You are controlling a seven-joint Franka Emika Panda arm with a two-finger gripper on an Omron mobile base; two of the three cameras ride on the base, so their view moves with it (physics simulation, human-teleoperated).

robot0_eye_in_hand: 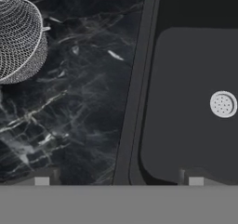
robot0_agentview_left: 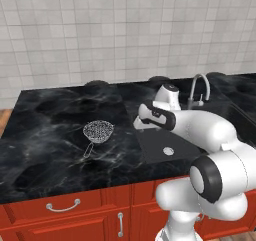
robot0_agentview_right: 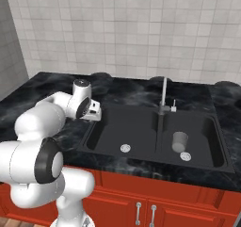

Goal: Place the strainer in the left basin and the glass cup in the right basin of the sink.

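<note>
The gripper (robot0_agentview_right: 95,113) is held spread wide and empty above the left basin's (robot0_agentview_right: 141,132) rim. The strainer (robot0_agentview_left: 98,131) sits on the counter (robot0_agentview_left: 45,135), well apart, so its mesh bowl should be approached squarely. The glass cup (robot0_agentview_right: 179,141), already in the right basin (robot0_agentview_right: 207,139), is seen from the right base view.

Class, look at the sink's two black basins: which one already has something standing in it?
The right basin, the narrower one: the glass cup stands in it beside its drain. The wider left basin holds nothing but its own drain.
</note>
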